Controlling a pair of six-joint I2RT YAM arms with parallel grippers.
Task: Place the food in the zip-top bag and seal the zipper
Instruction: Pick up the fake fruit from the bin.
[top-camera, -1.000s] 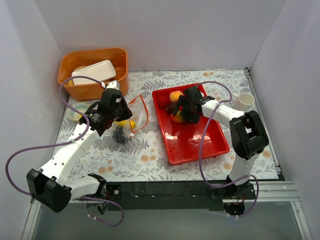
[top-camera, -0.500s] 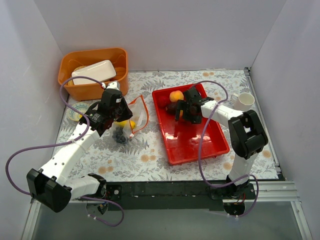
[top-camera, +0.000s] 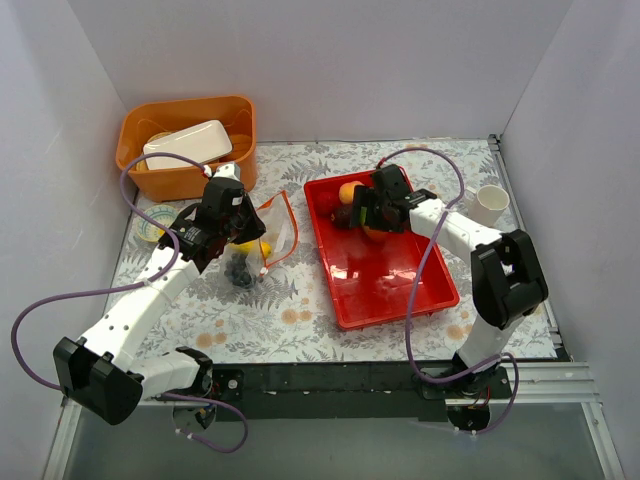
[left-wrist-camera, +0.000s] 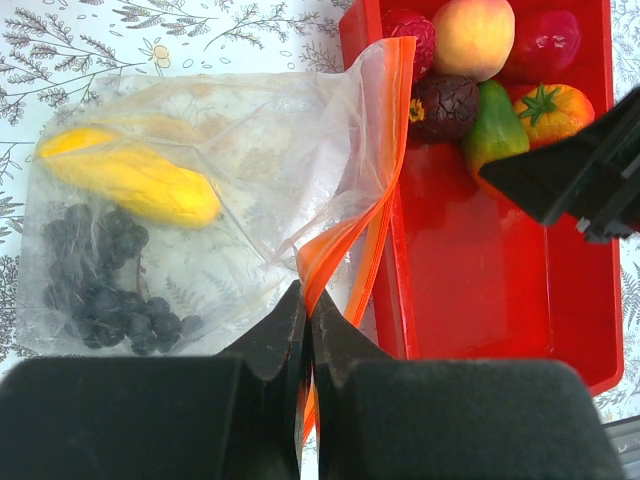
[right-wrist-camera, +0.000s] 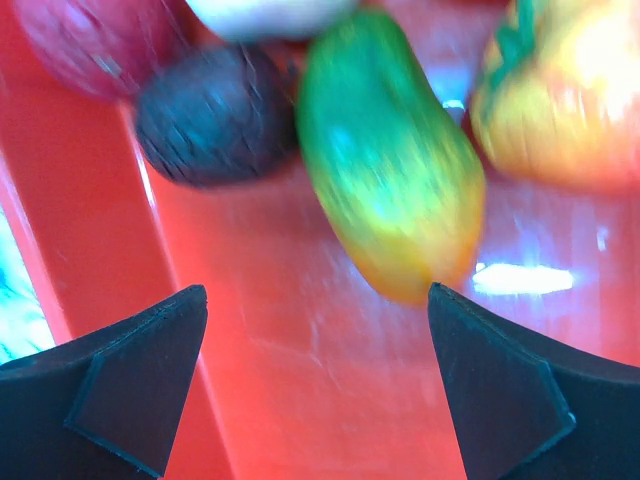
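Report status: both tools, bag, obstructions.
Left tool shut on zipper, bag holding yellow piece and grapes. Right tool open above mango in tray. Nothing blocking.

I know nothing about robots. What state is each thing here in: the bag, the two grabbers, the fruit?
Left gripper: shut on the orange-red zipper strip.
Right gripper: open, over the red rectangular tray.
Clear plastic zip-top bag: unsealed, mouth facing the tray.
Yellow oblong piece, dark purple grape bunch: inside the bag.
Green-orange mango: loose in the tray.
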